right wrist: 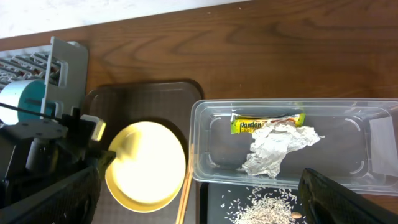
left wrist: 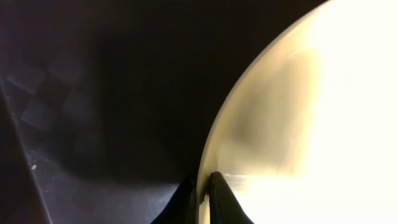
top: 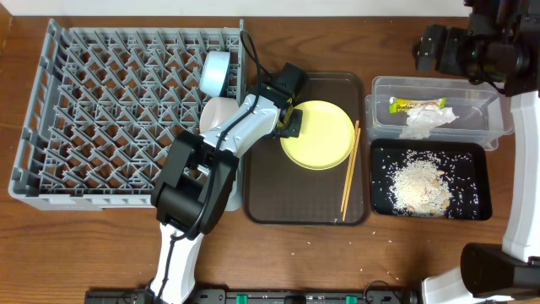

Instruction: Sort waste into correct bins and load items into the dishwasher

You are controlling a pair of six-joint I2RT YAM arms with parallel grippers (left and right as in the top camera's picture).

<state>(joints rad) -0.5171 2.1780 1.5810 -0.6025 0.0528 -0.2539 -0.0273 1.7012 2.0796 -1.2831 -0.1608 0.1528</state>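
- Already: wrapper (top: 415,105), napkin (top: 426,123) in tub (top: 380,84); rice (top: 418,181) in black tray (top: 481,154); bowls (top: 216,72) in rack (top: 118,110).
- Left claw (top: 289,127) pinches the plate (top: 321,135) by its rim on the brown tray (top: 304,203); chopsticks (top: 349,169) wait beside it; right claw (top: 429,49) spread.

Robot test table (top: 337,34) with dish rack (top: 110,110)

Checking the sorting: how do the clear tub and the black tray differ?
The clear tub is see-through with taller walls; the black tray is opaque, glossy and shallow. The tub holds the green-yellow wrapper and crumpled napkin; the tray holds loose rice. Both are rectangular, similar in footprint, and sit next to the brown tray.
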